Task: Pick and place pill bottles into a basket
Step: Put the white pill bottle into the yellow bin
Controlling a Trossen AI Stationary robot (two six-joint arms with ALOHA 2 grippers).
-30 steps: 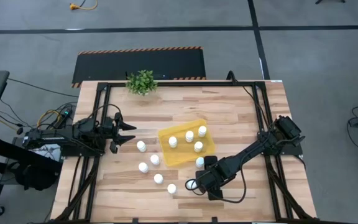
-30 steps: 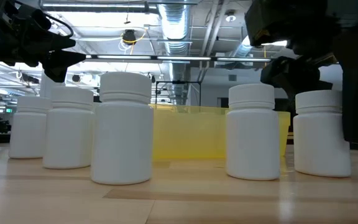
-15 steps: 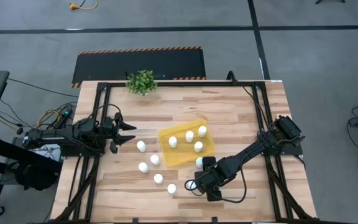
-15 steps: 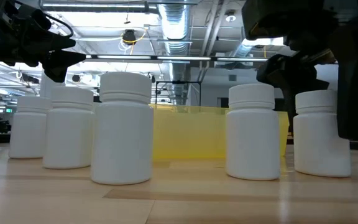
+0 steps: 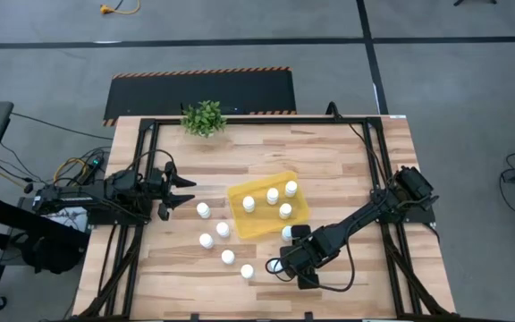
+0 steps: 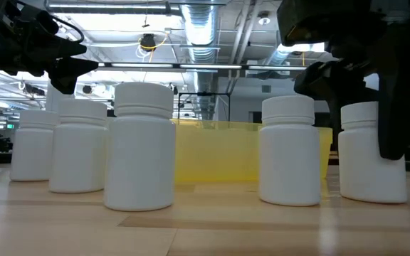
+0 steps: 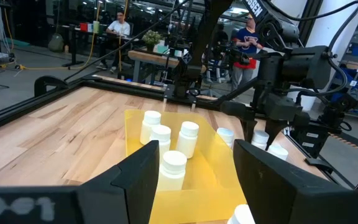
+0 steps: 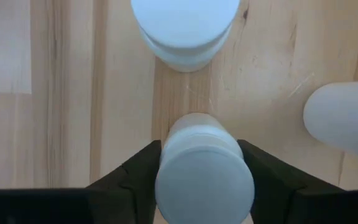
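since a second ago the right gripper has been drawn in around a pill bottle near the front of the table, and its fingers are now seen pressed against both sides of that bottle in the right wrist view. in the low view the same bottle is shown upright on the wood with a dark finger laid down across its right side. nothing else has been shifted.

the basket is placed near the middle of the table, turned at an angle, and four bottles are stood upright inside it. one more bottle is set just beside the basket's front right corner, close to the right arm. four others are scattered on the bare wood to the left and front of the basket, and another is stood just to the left of the right gripper.

the left gripper is held off the table at the left side, pointed toward the basket and well apart from every bottle; its fingers are parted with nothing between them. a small potted plant is kept at the far edge. people are seen in the room beyond the table in the left wrist view.
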